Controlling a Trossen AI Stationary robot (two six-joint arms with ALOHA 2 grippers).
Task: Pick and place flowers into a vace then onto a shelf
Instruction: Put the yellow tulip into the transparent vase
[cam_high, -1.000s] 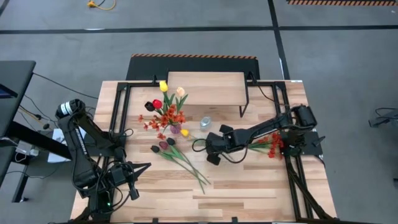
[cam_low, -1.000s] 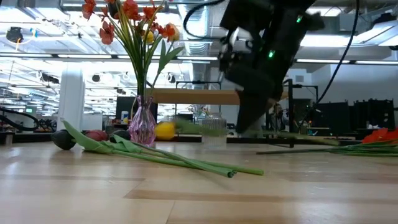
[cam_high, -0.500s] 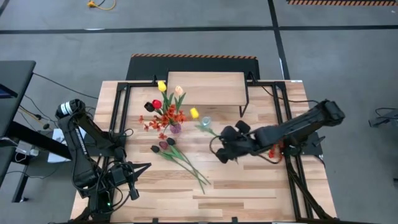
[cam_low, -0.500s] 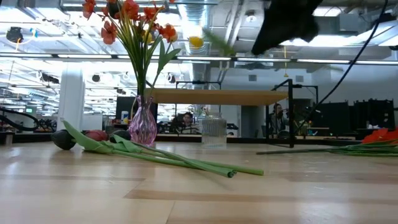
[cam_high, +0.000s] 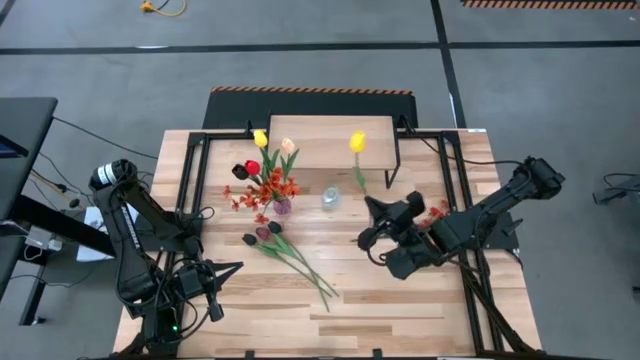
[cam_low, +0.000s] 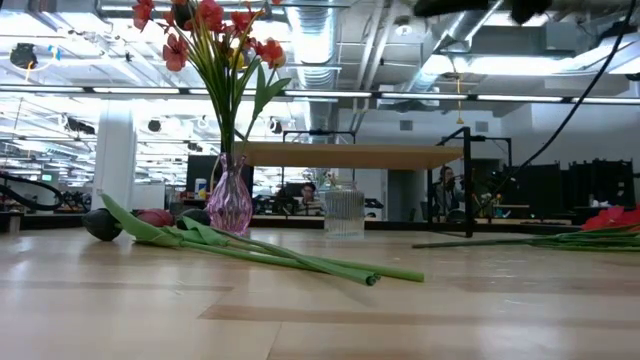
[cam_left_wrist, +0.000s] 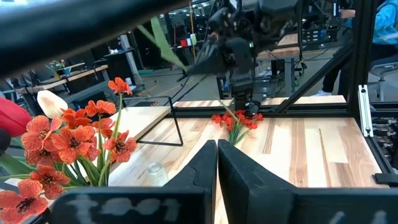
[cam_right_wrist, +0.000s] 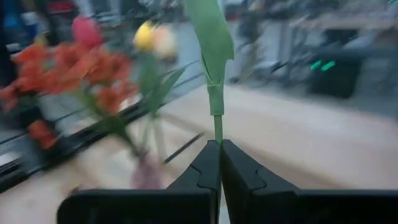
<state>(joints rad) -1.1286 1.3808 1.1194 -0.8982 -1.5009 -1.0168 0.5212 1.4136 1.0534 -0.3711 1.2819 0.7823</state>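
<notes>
The right gripper (cam_high: 372, 222) is hanging above the middle of the table (cam_high: 400, 300), its two dark fingers (cam_right_wrist: 208, 163) pressed together on the thin green stem of a yellow tulip (cam_high: 356, 143). The stem is smooth and straight, with one long pointed leaf (cam_right_wrist: 211, 31) rising from it. In the high view the rounded yellow head is showing over the shelf (cam_high: 330, 140), a low bench with a flat rectangular top of light wood and thin black metal legs.

The vase (cam_low: 230, 200) is standing on the table just in front of the shelf's left part. It is made of clear pinkish glass, with a narrow neck and a wide ribbed belly. It is already holding a bunch (cam_high: 262, 170): bushy orange-red sprays with small papery blossoms, and tulips with red, yellow, cream and dark heads. Near it, toward the right, a small clear ribbed glass (cam_low: 344, 212) is standing upright.

Three more tulips (cam_high: 290, 255) are lying flat on the planks in front of the vase, their dark and maroon heads near it and their long stems running together toward the front edge. Another orange-red spray (cam_high: 436, 212) is lying on the right side of the table, partly under the right arm.

The left gripper (cam_high: 212, 290) is resting at the front left corner of the table, well apart from the flowers, its smooth dark fingers (cam_left_wrist: 205, 171) closed on each other with nothing between them.

The table is made of pale wooden planks with visible grain, inside a black metal frame (cam_high: 465, 200).
</notes>
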